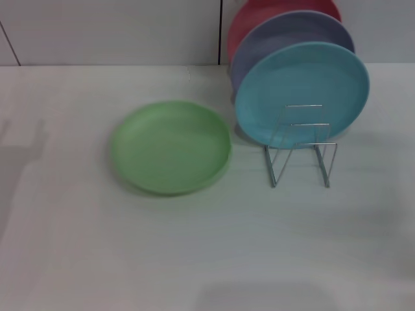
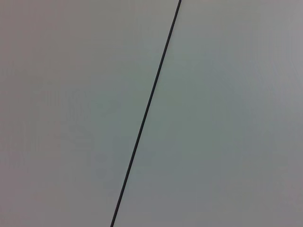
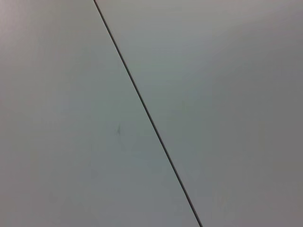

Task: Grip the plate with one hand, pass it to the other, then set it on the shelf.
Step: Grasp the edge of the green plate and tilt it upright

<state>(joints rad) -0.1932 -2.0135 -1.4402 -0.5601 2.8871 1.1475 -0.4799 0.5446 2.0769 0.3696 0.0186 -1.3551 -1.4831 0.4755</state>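
Presently, findings as follows.
Green plate (image 1: 170,146): lying flat on the white table (image 1: 78,246), just left of the wire rack (image 1: 302,150), apart from it.
Wire rack: holds three upright plates; light blue plate (image 1: 302,91) in front, lavender plate (image 1: 285,35) behind it, red plate (image 1: 259,13) at the back.
Front rack loops: unoccupied.
Left gripper: fingers open.
Right gripper: out of sight; finger state cannot be told.
Wrist views: each shows only a plain grey panel (image 2: 71,118) crossed by a dark seam (image 3: 147,111).

Bare lab-like setup: white table (image 1: 78,259), panelled wall (image 1: 117,32).
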